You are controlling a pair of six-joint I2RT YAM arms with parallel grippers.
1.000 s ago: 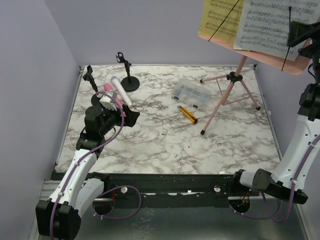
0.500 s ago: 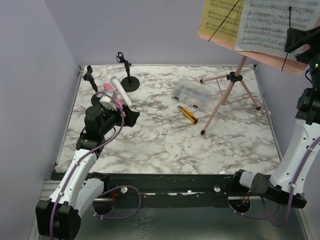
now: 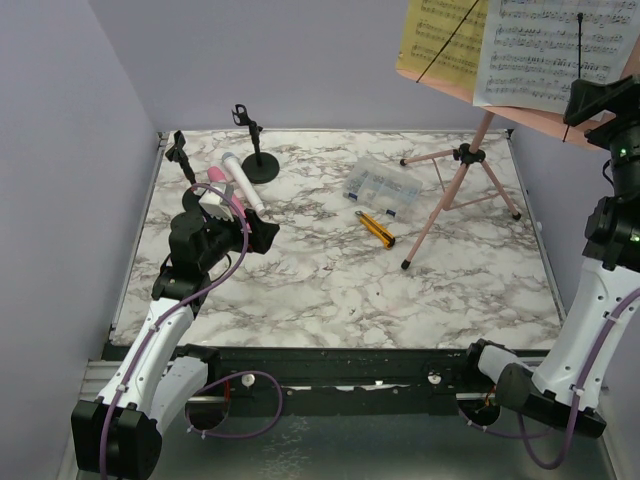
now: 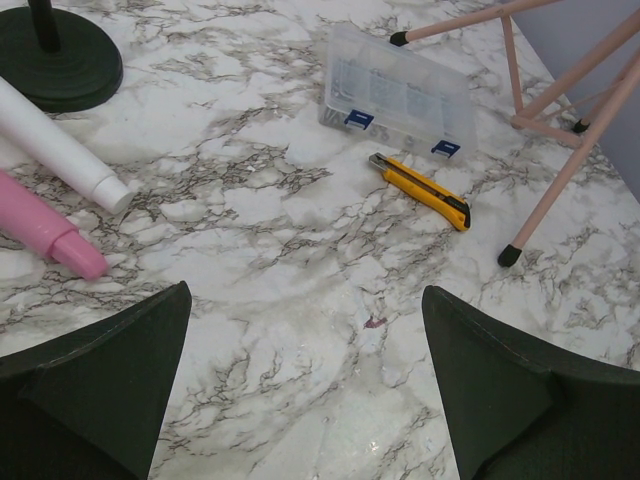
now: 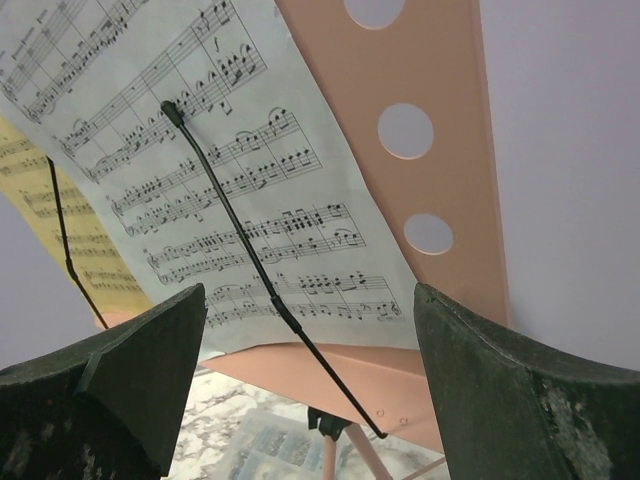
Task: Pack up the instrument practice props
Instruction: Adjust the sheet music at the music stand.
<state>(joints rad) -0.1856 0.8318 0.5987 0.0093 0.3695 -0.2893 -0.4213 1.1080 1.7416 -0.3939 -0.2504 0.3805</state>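
Motion over the last second belongs to the right gripper, which, jaws wide and empty, has swung to face the white sheet-music page on the pink music rack, likely first to pack, while the left gripper hovers open near the white microphone.

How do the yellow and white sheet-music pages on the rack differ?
The yellow page sits left on the pink rack in the top view; the white page sits right. The right gripper faces the white page, not the yellow page. Both carry printed music under black wires.
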